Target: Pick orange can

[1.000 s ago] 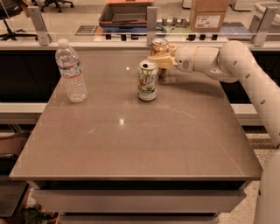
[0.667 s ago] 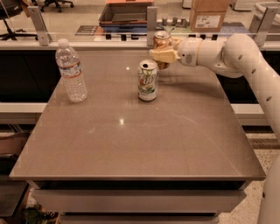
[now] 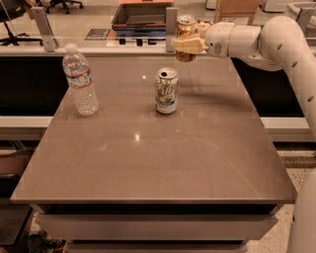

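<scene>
The orange can [image 3: 185, 30] is small, orange-brown with a silver top rim. It hangs upright in the air above the far edge of the brown table [image 3: 148, 153]. My gripper [image 3: 189, 43] reaches in from the upper right on a white arm and is shut on the orange can, with the near finger across the can's lower half. The can is well clear of the table top.
A white-and-green can [image 3: 167, 90] stands upright on the table, below and slightly left of the held can. A clear water bottle [image 3: 80, 80] stands at the far left. A counter with a dark tray [image 3: 142, 15] runs behind the table.
My gripper has lifted the orange can up off the table and away from the white-and-green can. The other can and the bottle have not moved.
</scene>
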{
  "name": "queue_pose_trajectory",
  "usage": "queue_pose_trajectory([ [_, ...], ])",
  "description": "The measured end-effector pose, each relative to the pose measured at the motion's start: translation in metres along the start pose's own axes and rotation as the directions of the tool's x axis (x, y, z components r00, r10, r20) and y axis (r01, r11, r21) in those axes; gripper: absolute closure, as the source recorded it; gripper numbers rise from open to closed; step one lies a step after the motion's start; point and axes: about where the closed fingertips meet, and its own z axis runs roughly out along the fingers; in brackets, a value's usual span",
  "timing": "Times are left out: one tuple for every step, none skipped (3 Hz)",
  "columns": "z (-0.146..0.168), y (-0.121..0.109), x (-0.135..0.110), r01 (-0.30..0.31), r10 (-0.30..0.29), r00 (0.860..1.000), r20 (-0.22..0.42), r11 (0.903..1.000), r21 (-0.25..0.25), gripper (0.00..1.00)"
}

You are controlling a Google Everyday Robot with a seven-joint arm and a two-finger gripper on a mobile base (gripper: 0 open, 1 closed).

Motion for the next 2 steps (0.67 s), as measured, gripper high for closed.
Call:
queue_pose_trajectory([
  [-0.008, -0.006, -0.033, 0.059, -0.059, 0.998, 0.004, 0.9979, 0.029, 1.0],
  [-0.017, -0.007, -0.061, 0.114, -0.114, 0.993, 0.009, 0.992, 0.054, 1.0],
])
